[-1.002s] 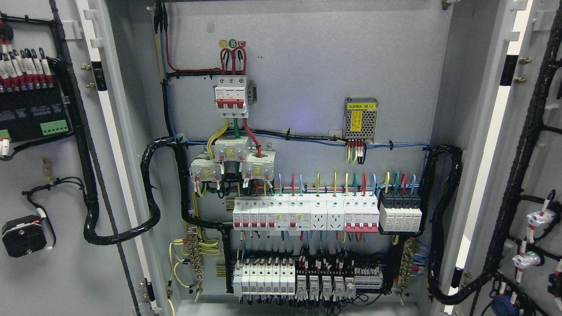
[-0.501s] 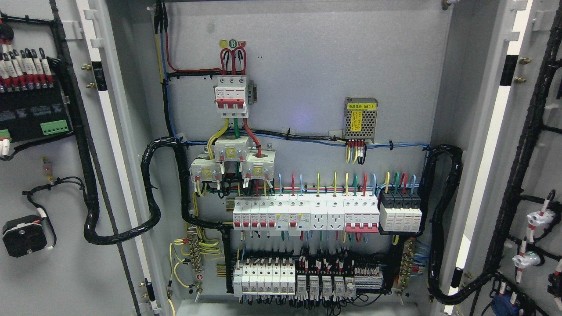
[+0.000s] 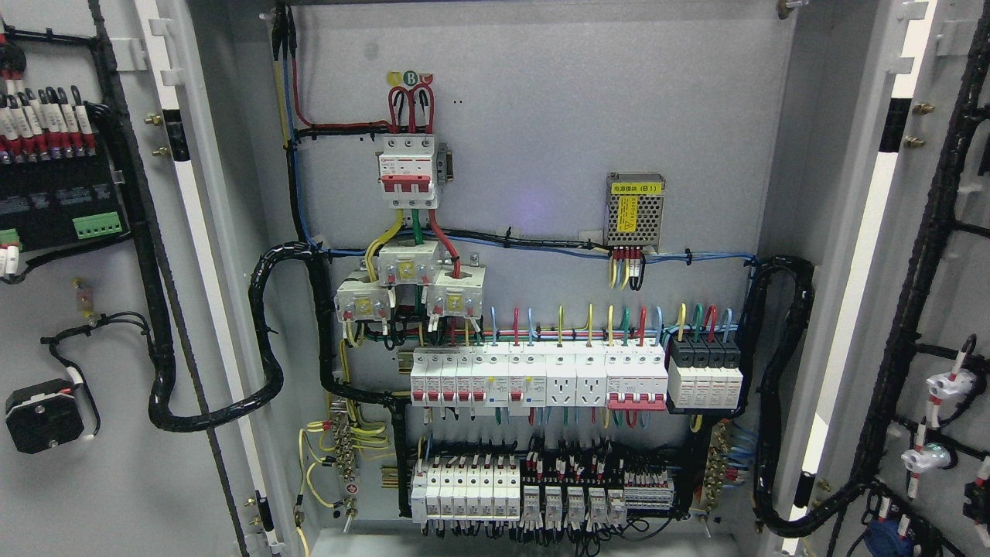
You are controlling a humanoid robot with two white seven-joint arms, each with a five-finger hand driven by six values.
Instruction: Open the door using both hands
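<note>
Head view: an electrical cabinet is seen from the front, with both doors swung wide and the interior fully exposed.
Left door (image 3: 93, 495): found at 9 o'clock, opened outward so that its inner face is shown; a black terminal block (image 3: 54, 193) and a black wire harness (image 3: 151, 309) are mounted on it.
Right door (image 3: 955, 294): found at 3 o'clock, likewise opened outward; small white indicator fittings (image 3: 947, 383) and black cabling are carried on its inner face.
Back panel (image 3: 588, 100): occupies the centre; a red-and-white main breaker (image 3: 407, 170) is placed toward 12 o'clock, a perforated power supply (image 3: 636, 209) toward 2 o'clock.
Breaker rows: a white row (image 3: 537, 375) lies just below centre, and a second row (image 3: 518, 491) is set at 6 o'clock.
Task progress: judged complete or nearly so, since both doors are already held well clear of the opening; no closed leaf is left to be pulled. Only withdrawal of the arms may be outstanding, though this cannot be confirmed.
Left hand: not shown anywhere; whether its fingers are spread or curled cannot be told.
Right hand: likewise absent from view; finger state cannot be told, and nothing is seen to be held or touched.
Contact with doors: none visible on either edge.
</note>
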